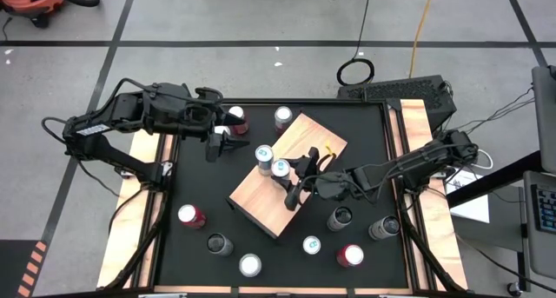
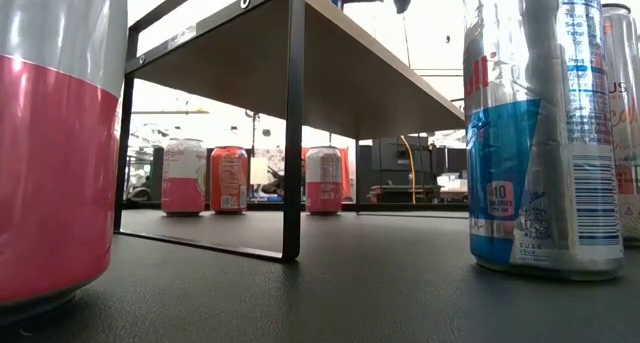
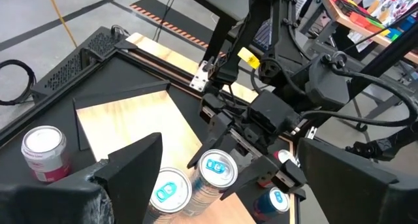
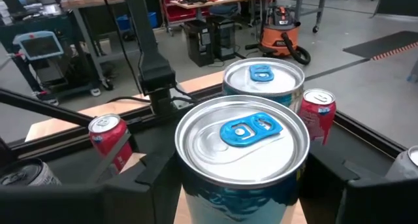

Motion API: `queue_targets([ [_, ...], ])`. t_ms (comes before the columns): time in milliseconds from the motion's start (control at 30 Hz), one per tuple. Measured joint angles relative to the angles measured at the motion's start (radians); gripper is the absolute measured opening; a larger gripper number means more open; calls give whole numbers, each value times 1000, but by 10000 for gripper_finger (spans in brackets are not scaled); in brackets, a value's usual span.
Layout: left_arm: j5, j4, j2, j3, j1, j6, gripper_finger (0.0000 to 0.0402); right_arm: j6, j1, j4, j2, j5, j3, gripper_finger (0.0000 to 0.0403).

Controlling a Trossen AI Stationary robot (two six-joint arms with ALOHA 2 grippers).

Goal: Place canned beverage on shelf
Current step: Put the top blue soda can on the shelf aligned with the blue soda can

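On the light tan wooden shelf (image 1: 261, 194), the right tool (image 1: 287, 180) grips a silver blue-tabbed can (image 1: 280, 168); the left tool (image 1: 219, 147) hovers wide open, holding nothing.

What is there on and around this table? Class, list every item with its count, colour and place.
shelf: one, light tan wood, mid-table, set at an angle
gripped can: one, silver with a blue tab, upright on the shelf
free can: one, silver with a blue tab, on the shelf beside the gripped can
table cans: ten, red, pink-and-white, silver and dark, around the shelf
table: one, black
left end effector: one, dark, open, beside the shelf
right end effector: one, dark, closed around the gripped can
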Motion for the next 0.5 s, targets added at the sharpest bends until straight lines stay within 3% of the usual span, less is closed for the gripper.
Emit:
queue_targets([
  [500, 0, 1, 0, 0, 0, 23, 358, 8, -13, -20, 0, 0, 0, 213],
])
